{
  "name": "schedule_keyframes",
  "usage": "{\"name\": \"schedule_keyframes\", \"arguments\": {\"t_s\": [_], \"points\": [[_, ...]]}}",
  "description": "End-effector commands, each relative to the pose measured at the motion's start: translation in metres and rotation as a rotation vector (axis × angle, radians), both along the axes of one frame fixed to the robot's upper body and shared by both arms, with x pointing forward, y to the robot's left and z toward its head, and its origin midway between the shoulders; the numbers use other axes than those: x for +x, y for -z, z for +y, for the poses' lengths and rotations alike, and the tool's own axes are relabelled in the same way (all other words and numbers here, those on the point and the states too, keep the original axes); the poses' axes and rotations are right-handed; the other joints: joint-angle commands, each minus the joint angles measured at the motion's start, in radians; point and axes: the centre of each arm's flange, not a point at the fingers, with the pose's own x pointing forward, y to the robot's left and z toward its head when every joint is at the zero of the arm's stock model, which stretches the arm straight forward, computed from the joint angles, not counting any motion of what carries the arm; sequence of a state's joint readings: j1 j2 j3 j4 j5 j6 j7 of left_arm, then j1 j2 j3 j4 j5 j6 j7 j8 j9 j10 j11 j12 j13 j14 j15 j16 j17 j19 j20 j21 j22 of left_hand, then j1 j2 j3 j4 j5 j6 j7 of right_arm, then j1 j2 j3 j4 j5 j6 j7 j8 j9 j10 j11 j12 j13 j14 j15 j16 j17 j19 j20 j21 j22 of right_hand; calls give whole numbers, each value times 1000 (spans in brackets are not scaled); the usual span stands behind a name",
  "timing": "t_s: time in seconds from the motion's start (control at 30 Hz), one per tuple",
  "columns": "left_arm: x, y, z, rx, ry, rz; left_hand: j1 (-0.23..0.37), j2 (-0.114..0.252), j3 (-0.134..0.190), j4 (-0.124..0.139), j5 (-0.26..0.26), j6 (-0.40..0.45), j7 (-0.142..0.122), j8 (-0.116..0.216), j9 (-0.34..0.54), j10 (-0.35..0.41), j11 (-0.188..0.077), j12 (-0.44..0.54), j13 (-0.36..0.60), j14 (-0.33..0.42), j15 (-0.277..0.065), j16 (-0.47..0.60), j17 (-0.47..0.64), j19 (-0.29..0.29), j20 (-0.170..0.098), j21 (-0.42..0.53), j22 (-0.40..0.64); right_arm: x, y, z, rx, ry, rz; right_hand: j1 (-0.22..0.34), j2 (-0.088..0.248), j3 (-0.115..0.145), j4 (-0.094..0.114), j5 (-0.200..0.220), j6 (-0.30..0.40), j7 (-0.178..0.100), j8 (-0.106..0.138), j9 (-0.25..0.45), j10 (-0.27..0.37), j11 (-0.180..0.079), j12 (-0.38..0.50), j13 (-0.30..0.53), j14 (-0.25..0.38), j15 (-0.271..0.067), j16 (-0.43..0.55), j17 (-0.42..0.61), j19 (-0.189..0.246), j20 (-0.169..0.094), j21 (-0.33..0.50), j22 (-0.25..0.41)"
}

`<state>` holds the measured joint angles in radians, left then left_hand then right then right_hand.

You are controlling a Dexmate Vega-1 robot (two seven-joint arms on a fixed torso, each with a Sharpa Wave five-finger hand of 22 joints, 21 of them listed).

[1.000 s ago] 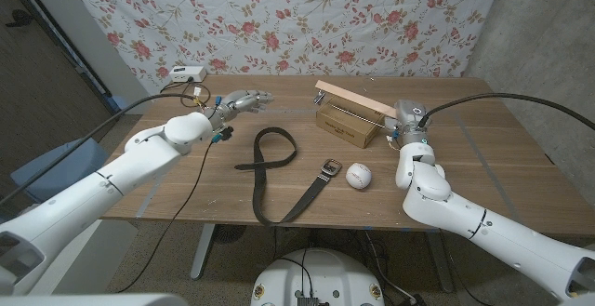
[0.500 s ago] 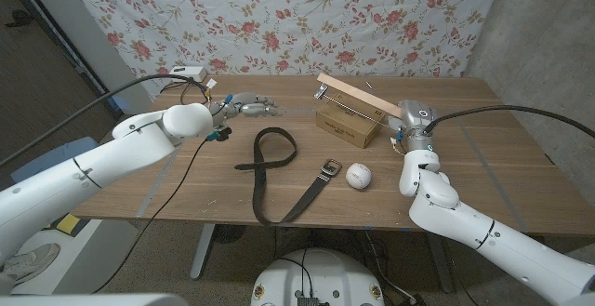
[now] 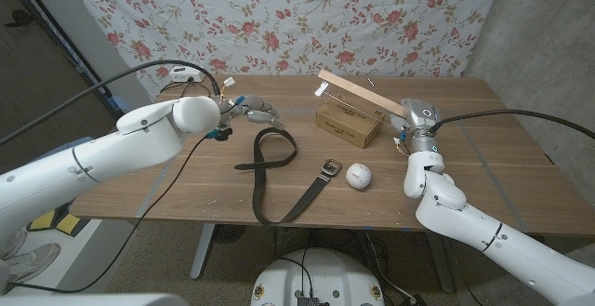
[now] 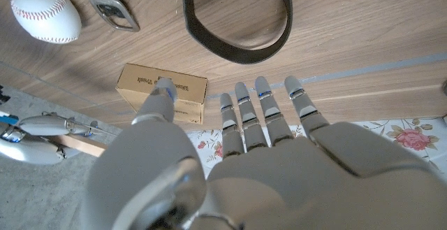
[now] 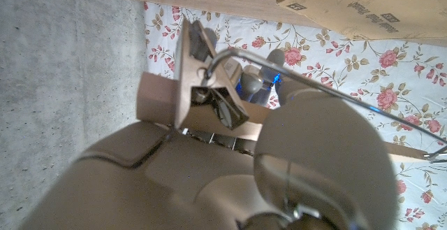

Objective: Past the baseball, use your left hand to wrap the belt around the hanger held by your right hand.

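Left hand (image 4: 279, 153) empty, fingers spread, right hand (image 5: 230, 167) gripping wooden hanger (image 3: 358, 92), cardboard box (image 4: 162, 90) print unreadable

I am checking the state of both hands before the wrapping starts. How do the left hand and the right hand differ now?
The left hand holds nothing, while the right hand grips the wooden hanger. The left hand's fingers are straight and apart; the right hand's fingers are closed around the hanger. The left hand is above the table near the belt loop, while the right hand is at the cardboard box. Both are past the baseball.
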<state>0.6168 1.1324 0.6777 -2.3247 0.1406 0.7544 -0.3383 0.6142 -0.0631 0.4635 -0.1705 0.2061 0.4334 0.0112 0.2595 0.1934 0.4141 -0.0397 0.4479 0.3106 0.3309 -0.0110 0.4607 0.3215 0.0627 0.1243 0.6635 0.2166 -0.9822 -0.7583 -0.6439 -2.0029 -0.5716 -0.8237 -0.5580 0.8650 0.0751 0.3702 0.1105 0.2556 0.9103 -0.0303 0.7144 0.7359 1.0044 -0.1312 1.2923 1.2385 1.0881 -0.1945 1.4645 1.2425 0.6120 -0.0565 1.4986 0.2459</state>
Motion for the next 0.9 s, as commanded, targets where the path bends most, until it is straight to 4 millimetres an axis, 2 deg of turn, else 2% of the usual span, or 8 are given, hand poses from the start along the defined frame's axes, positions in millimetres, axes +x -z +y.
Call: {"name": "schedule_keyframes", "arguments": {"t_s": [0.03,0.13,0.4,0.9], "points": [[-10,-8,-24,195,-110,-5,28,1,-11,3,8,48,3,12,5,29,-5,29,16,27,-3,20,14,13,2,9,5,4,-4,-8,4,-11,-21,-90,97,5,6,5,4,0,10,4,38,-43,15,3,-7,-17,41,4,-4,-83,8,-2],[-10,-6,-30,244,-135,-15,48,5,-16,4,10,82,-2,20,7,35,-9,44,27,37,-9,32,23,19,-5,12,5,5,-5,-9,7,-12,-26,-90,97,7,6,6,7,0,11,1,37,-43,24,3,-8,-17,49,4,-2,-83,14,-5],[-7,-1,-46,361,-202,-37,65,7,-23,5,9,81,-14,15,10,36,-14,56,37,39,-12,43,35,23,-9,14,6,8,-5,-11,7,-19,-33,-91,96,9,7,7,6,1,14,-2,35,-43,40,3,-11,-17,62,4,-5,-84,20,-11],[4,21,-76,556,-298,-24,75,14,-50,18,4,109,-12,11,13,61,-20,95,63,59,-20,75,62,36,-11,22,8,13,-1,-14,12,-37,-32,-92,95,13,8,8,6,2,22,-4,29,-42,66,2,-16,-16,80,3,-11,-84,30,-19]]}}
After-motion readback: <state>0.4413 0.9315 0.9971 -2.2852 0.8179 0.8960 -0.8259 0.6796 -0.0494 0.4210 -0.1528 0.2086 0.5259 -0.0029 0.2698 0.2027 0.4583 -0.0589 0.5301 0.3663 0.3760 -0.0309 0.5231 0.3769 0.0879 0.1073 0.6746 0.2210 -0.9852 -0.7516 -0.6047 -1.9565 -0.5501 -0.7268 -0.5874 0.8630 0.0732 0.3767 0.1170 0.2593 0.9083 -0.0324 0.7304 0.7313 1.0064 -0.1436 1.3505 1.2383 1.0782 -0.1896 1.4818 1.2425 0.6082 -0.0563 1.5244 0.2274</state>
